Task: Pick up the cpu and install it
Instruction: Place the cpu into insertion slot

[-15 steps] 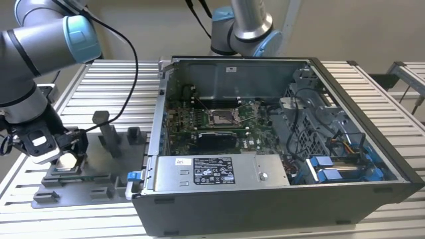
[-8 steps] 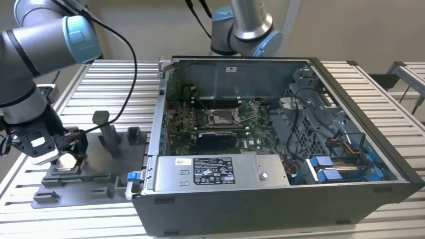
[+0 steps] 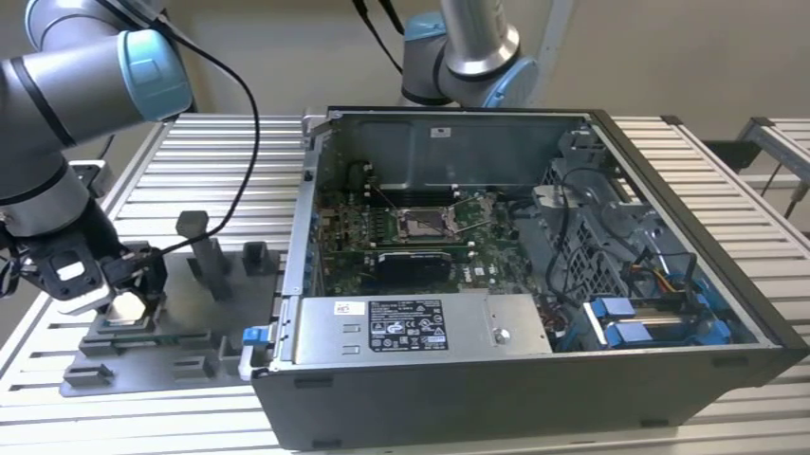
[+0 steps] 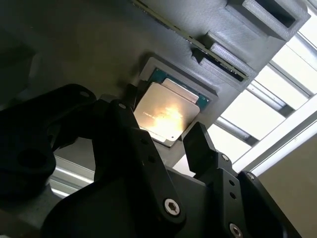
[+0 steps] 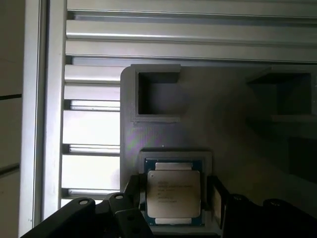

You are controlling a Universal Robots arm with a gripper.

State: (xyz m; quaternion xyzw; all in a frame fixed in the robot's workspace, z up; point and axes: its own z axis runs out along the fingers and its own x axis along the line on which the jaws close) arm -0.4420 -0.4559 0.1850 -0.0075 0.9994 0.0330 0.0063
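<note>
cpu: your cpu (image 5: 173, 194) lies flat, silver top up, in a square recess of the grey holder tray (image 5: 223, 124).
Jaws: apart, one finger (image 4: 198, 144) on each side, the cpu between them.
gripper (image 4: 166, 119): low over the tray.
Surroundings: the open computer case (image 3: 532, 398) stands well apart, toward the exterior view's right.

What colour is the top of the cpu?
Pale silver-grey; the cpu shows best in the first wrist view.
</note>
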